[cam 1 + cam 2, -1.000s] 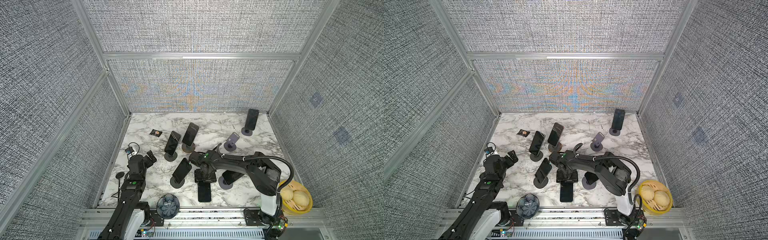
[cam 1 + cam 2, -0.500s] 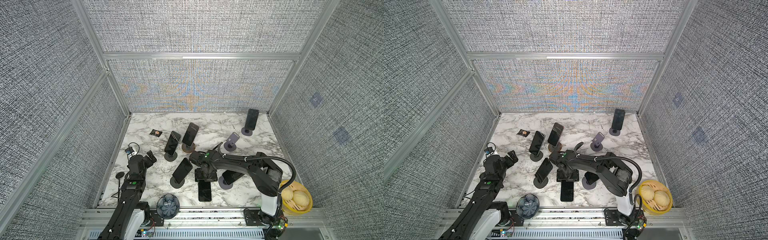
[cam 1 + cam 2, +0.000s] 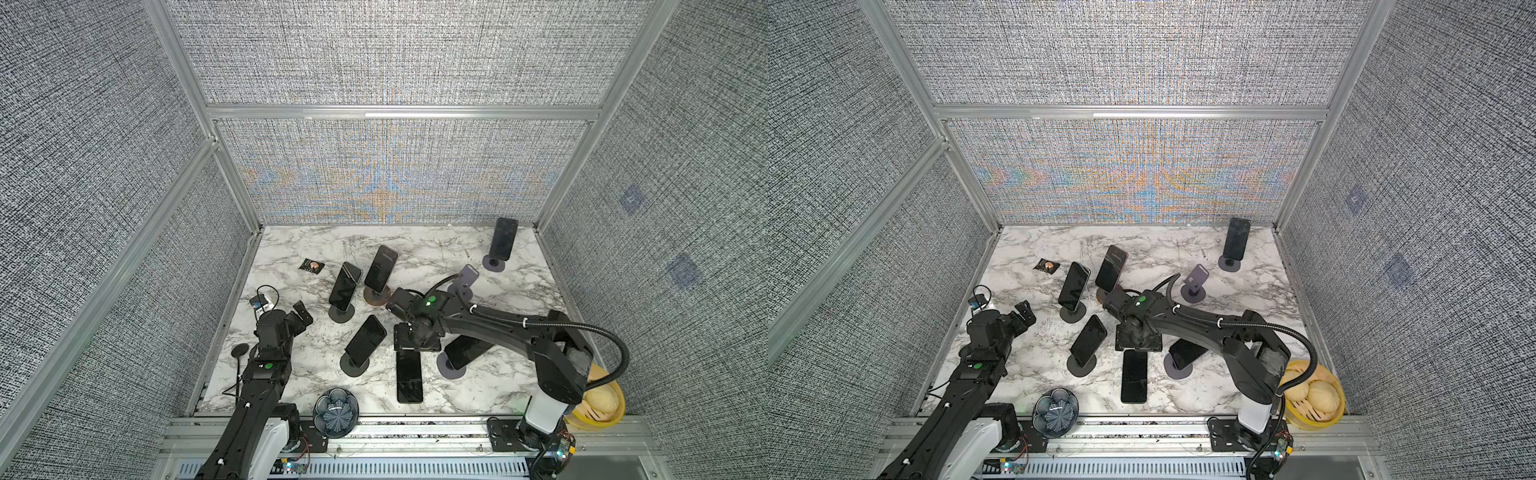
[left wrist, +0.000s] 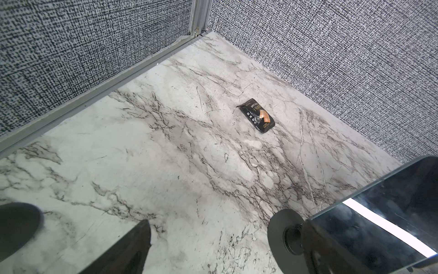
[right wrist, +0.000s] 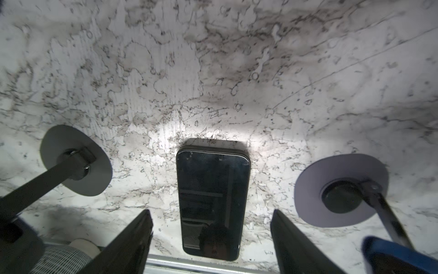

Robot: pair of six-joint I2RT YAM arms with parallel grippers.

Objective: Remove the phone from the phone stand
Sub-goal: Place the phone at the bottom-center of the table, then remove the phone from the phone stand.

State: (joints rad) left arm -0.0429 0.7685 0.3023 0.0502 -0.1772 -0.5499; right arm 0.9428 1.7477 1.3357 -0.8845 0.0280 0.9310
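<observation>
A black phone (image 3: 409, 376) (image 3: 1134, 381) lies flat, screen up, on the marble table (image 3: 478, 395) near its front edge. My right gripper (image 3: 415, 343) (image 5: 212, 213) hovers open just above the phone's (image 5: 213, 201) far end, its fingers (image 5: 132, 239) on either side and clear of it. A purple phone stand (image 3: 465, 282) behind my right arm carries no phone. Several other stands hold dark phones, two of them (image 3: 365, 338) (image 3: 469, 349) flanking the flat one. My left gripper (image 3: 301, 318) (image 4: 213, 251) is open and empty at the left.
A black snack packet (image 3: 311, 265) (image 4: 257, 118) lies at the back left. A dark blue ribbed bowl (image 3: 336, 412) sits on the front rail, a yellow basket of buns (image 3: 598, 407) at the front right. Grey mesh walls enclose the table.
My right gripper's jaws have spread wider around the phone, which stays flat on the table. The left arm has not moved.
</observation>
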